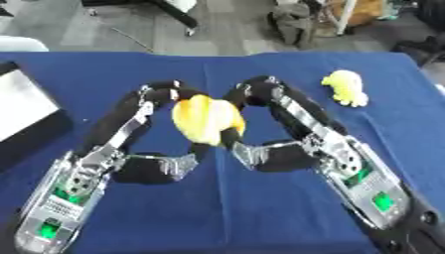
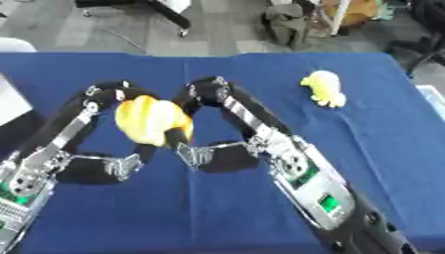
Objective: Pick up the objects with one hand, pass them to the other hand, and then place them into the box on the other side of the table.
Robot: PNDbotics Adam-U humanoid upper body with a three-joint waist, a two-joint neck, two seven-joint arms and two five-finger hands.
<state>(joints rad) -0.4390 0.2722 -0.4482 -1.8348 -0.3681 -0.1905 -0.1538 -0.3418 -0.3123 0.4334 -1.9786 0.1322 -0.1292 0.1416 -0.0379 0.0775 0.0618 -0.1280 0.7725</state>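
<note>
A yellow and orange soft toy [image 1: 207,119] hangs above the middle of the blue table [image 1: 217,213], between my two hands. My left hand [image 1: 109,149] comes in from the left, its fingers [image 1: 161,95] curled over the toy's upper left side. My right hand [image 1: 334,154] comes in from the right with its fingers [image 1: 260,92] arched toward the toy, and one dark fingertip lies across its lower right edge. Both thumbs point inward below the toy. A second yellow plush toy [image 1: 346,87] lies on the cloth at the far right. The box [image 1: 26,111], white on top with black sides, stands at the left edge.
Beyond the table's far edge the grey floor holds chair legs and bags. A pale object [image 2: 432,96] shows at the right edge of the table. Bare blue cloth lies between my forearms and in front of the box.
</note>
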